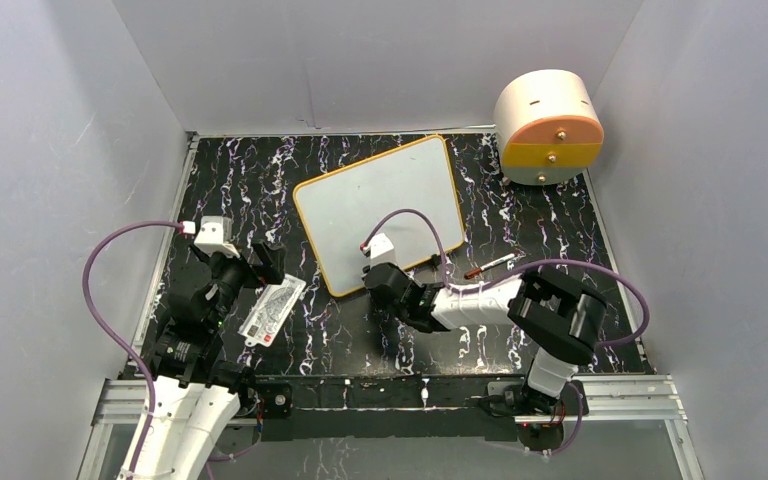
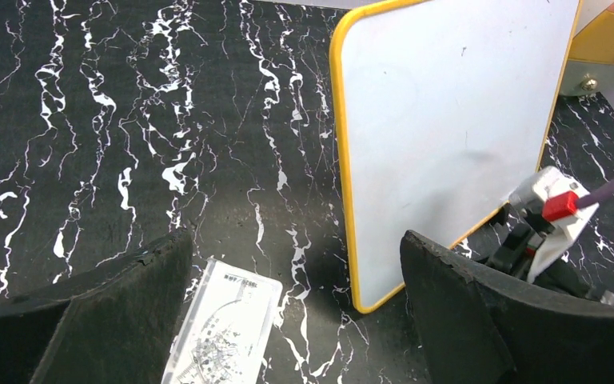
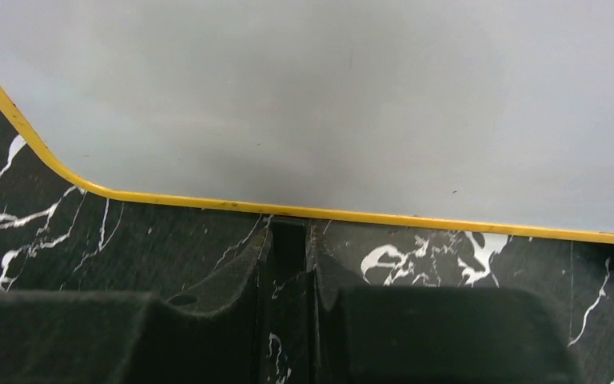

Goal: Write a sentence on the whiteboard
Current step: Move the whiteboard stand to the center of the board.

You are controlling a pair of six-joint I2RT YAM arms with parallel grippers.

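The whiteboard (image 1: 380, 205) lies tilted at mid-table, its orange-yellow frame around a blank white face (image 2: 448, 120); no sentence shows on it. My right gripper (image 1: 377, 278) sits at the board's near edge. In the right wrist view its jaws (image 3: 290, 234) are shut on a small black foot (image 3: 288, 240) under the frame, with the board (image 3: 328, 96) filling the top. My left gripper (image 1: 260, 266) hovers left of the board, open wide (image 2: 294, 240) with nothing between its fingers. A marker (image 1: 492, 265) lies on the table right of the board.
A small white printed card (image 1: 272, 310) lies below the left gripper (image 2: 224, 328). A round cream box with orange and yellow drawers (image 1: 548, 125) stands at the back right. Grey walls enclose the black marbled table (image 1: 260, 170).
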